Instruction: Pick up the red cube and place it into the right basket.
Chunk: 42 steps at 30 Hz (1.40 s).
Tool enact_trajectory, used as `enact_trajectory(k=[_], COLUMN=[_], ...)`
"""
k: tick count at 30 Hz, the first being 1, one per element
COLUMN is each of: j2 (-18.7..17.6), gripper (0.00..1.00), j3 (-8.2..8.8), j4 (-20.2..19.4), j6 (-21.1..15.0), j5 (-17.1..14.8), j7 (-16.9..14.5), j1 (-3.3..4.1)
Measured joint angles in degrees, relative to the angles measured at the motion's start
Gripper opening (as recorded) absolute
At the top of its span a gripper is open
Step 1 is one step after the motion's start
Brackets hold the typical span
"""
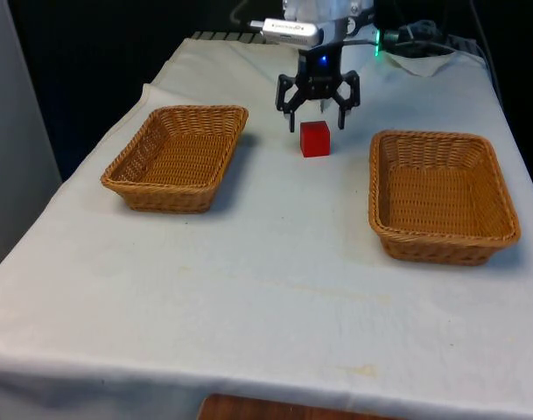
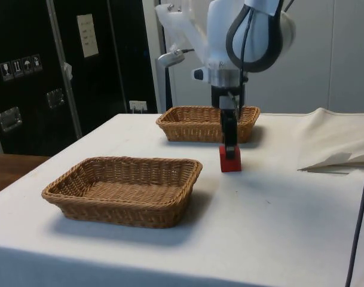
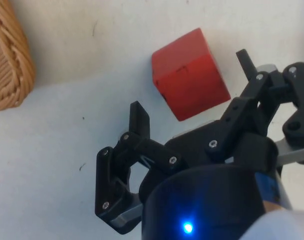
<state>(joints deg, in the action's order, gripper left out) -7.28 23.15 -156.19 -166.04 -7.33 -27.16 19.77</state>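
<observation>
The red cube (image 1: 315, 139) sits on the white cloth between the two wicker baskets, towards the table's far end. My gripper (image 1: 317, 122) hangs open right over it, one finger on each side, the tips about level with the cube's top. In the side view the gripper (image 2: 229, 149) comes straight down onto the cube (image 2: 231, 162). The wrist view has the cube (image 3: 186, 70) lying in the gap of the open gripper (image 3: 191, 86), touching neither finger. The right basket (image 1: 441, 136) is empty on the front view's right, nearest in the side view (image 2: 140, 160).
A second empty wicker basket (image 1: 196, 109) stands on the front view's left, behind the cube in the side view (image 2: 193, 109). A basket's edge (image 3: 7, 60) shows in the wrist view. Crumpled cloth (image 1: 424, 61) lies at the far right corner.
</observation>
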Motion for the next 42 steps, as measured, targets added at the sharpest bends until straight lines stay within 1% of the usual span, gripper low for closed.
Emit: enact_trajectory(k=[13, 35, 37, 41, 42], j2=[-3.95, -4.07, -4.07, -4.07, -4.07], gripper=[1.0, 0.99, 0.79, 0.34, 0.34], j3=[-0.74, -0.74, -0.74, -0.74, -0.74], j4=[0.8, 0.86, 0.86, 0.86, 0.86], j6=[-2.41, -2.35, -2.35, -2.29, -2.29], j5=[0.0, 0.0, 0.0, 0.0, 0.0], j7=[-0.17, -0.17, -0.17, -0.17, -0.17], j1=[0.0, 0.0, 0.0, 0.0, 0.0])
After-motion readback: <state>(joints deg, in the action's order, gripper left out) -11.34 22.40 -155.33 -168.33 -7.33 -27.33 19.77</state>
